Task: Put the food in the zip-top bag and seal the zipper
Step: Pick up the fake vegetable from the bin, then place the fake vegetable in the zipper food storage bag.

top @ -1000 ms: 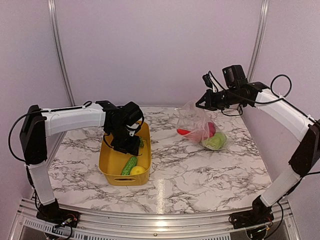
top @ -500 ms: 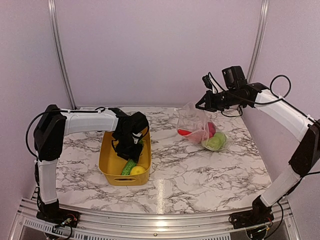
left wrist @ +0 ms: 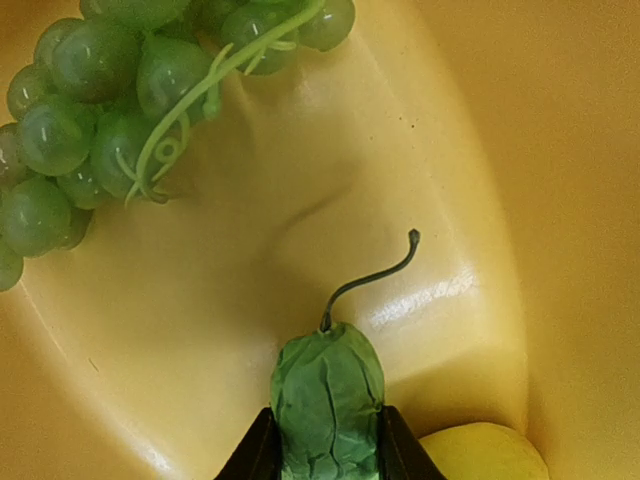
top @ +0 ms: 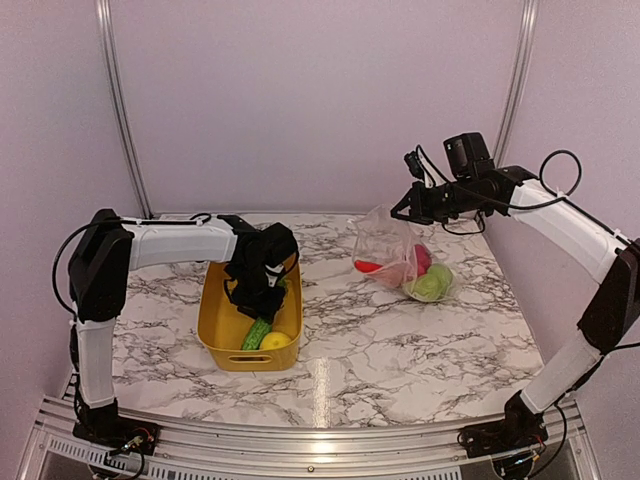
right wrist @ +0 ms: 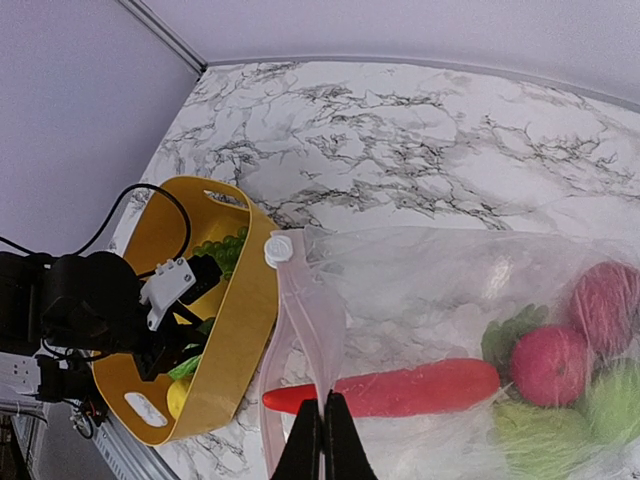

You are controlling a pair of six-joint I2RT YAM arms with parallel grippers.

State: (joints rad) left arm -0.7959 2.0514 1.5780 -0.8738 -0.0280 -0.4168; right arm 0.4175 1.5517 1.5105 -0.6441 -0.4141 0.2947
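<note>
The left arm has swung its elbow in and dropped its wrist deeper into the yellow bin point(top: 212, 330) over the last second, and the right arm hasn't budged. From above, the left gripper point(top: 258, 308) hangs right over the green vegetable point(top: 257, 333), with the lemon point(top: 275, 340) just beside it. The zip-top bag point(top: 388, 248) sits well apart on the far right of the table point(top: 340, 350), held up by the right gripper point(top: 405, 208). On the left wrist camera the vegetable lies dead ahead, long axis in line with the fingers point(left wrist: 258, 458) and stem pointing away. The jaws hug both its flanks, and they are squeezing it. The grape bunch point(left wrist: 95, 95) waits off to the upper left. On the right wrist camera the fingers are pinched tight on the bag's mouth edge, and the red carrot point(right wrist: 400, 385) is already inside. The left arm is clearly the nearer one for this pick, and it faces a long carry across to the bag.
</note>
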